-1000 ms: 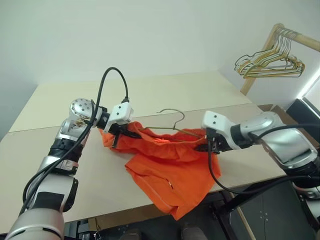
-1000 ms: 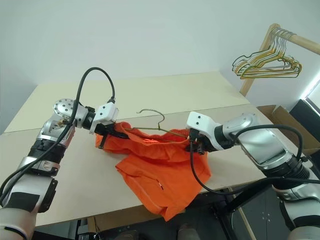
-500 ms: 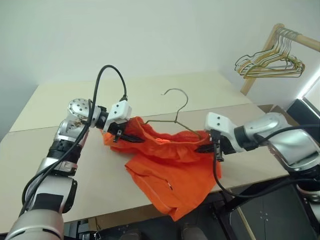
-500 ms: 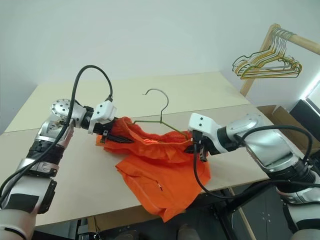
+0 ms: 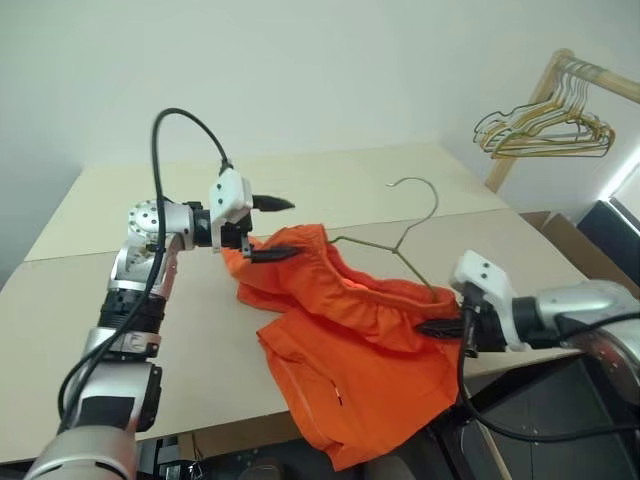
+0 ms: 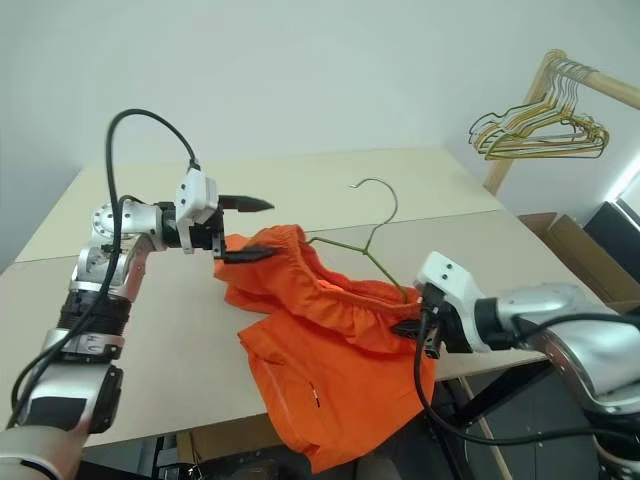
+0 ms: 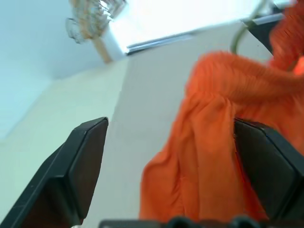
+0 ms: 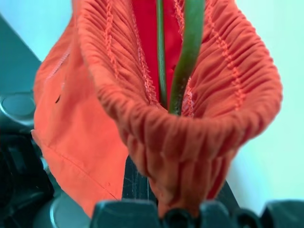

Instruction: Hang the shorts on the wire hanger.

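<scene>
I'm looking across a pale table [image 5: 330,190] against a white wall, a wooden rail with a bunch of hangers [image 5: 545,125] in the far right corner. In the left eye view my left gripper [image 5: 268,228] has just spread and lifted off the waistband it was pinching a second ago; its lower finger still lies against the shorts [image 5: 360,350], whose near half spills over the table edge. The hanger [image 5: 400,235] has swung up, hook high, its wire inside the waistband. The right gripper [image 5: 440,327] has just pressed together on the shorts at the hanger's right end and has pulled back toward me. The left wrist view shows wide fingers [image 7: 80,161] with fabric between them, unheld. The right wrist view shows gathered waistband wrapped round the wire, so I judge that end seated.
</scene>
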You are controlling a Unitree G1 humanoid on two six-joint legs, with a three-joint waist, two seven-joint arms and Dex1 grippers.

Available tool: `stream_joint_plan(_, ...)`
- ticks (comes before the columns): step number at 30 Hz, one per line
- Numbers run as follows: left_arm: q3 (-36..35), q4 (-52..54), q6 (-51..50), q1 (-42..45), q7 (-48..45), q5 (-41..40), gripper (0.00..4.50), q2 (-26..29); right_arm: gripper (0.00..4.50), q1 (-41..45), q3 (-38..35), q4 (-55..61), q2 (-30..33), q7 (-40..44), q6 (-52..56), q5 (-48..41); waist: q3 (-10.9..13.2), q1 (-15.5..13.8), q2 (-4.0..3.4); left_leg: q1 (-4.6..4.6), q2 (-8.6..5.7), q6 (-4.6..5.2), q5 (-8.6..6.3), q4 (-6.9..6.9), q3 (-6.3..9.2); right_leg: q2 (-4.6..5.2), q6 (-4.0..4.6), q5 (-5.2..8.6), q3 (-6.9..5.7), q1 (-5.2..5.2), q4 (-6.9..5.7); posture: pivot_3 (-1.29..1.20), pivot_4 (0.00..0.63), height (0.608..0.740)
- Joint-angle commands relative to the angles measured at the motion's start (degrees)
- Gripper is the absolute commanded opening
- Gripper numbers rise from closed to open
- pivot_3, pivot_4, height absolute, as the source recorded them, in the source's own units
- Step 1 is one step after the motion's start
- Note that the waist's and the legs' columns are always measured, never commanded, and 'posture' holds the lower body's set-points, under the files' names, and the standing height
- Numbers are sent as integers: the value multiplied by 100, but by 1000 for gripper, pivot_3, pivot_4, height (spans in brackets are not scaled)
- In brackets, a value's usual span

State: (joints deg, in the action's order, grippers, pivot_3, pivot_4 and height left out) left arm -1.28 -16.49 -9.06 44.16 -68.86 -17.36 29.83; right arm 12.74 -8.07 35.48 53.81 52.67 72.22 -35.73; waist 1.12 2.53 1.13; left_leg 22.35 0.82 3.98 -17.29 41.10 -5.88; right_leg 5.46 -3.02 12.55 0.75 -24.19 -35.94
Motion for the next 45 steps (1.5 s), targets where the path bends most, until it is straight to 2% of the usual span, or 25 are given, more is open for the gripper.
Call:
stream_joint_plan(1,-385,1294,-885,-137,751,-738,4458,-215,0,-296,-1151,442,-174,-376,668,-418,-1,-15,0,0,0,0,0,-1,1,0,0,0,0,1,3,-107,0,740)
stream_joint_plan(7,-469,3151,-2292,-589,1955,-1831,4458,-752,0,-817,-2624,848,-776,-1229,1957,-402,-12,2,8,-6,-2,0,-1,-3,7,4,-4,-3,1,15,7,-166,0,740)
stream_joint_plan(12,-509,3665,-3251,-457,2799,-2586,4458,-1044,0,-1154,-3095,770,-960,-2263,2028,-311,-34,97,-25,-24,-9,-1,-1,-12,0,1,-2,-4,9,21,6,-218,0,740)
stream_joint_plan(17,-555,3949,-3823,-495,3325,-3183,4458,-1119,0,-1148,-3843,536,-1155,-3202,2028,-670,-39,331,-33,-29,-9,-4,1,-17,0,-10,-1,-2,20,23,7,-251,0,740)
stream_joint_plan(20,-557,4052,-3820,-563,3522,-3252,4458,-1112,0,-683,-4359,127,-1398,-4102,2028,-834,-41,474,-37,-36,-8,-4,1,-19,0,-13,-1,-2,22,32,8,-264,0,740)
stream_joint_plan(23,-552,4094,-3753,-591,3604,-3293,4458,-1073,0,-211,-4603,-361,-1386,-4956,2028,-941,-50,612,-53,-56,-9,-3,0,-24,-1,-11,-1,-1,26,57,17,-266,0,740)
stream_joint_plan(26,-578,4105,-3718,-596,3705,-3322,4458,-1045,0,707,-5113,-1296,-1410,-6005,2028,-1220,-50,709,-58,-100,-7,-3,-1,-37,1,-15,2,1,24,100,29,-260,0,740)
stream_joint_plan(29,-579,4137,-3690,-624,3770,-3319,4458,-1028,0,1167,-5294,-1908,-1230,-6816,2028,-1427,-54,769,-66,-113,-7,1,-4,-42,4,-15,2,1,23,117,40,-252,0,740)
stream_joint_plan(34,-594,4230,-3702,-689,3883,-3371,4458,-1000,0,1470,-5320,-2723,-894,-7585,2028,-1861,-58,790,-71,-110,-7,1,-4,-51,5,-14,2,0,25,117,52,-238,0,740)
stream_joint_plan(39,-593,4295,-3712,-723,3953,-3405,4458,-912,0,1739,-5176,-3321,-698,-7911,2028,-2142,-69,793,-91,-111,-6,5,-6,-52,2,-15,-6,-5,29,126,77,-221,0,740)
stream_joint_plan(45,-556,4327,-3688,-744,3976,-3425,4458,-834,0,2294,-5332,-4292,-362,-7958,2028,-1685,-68,765,-96,-123,-7,8,-8,-60,2,-15,-7,-6,29,148,97,-206,0,740)
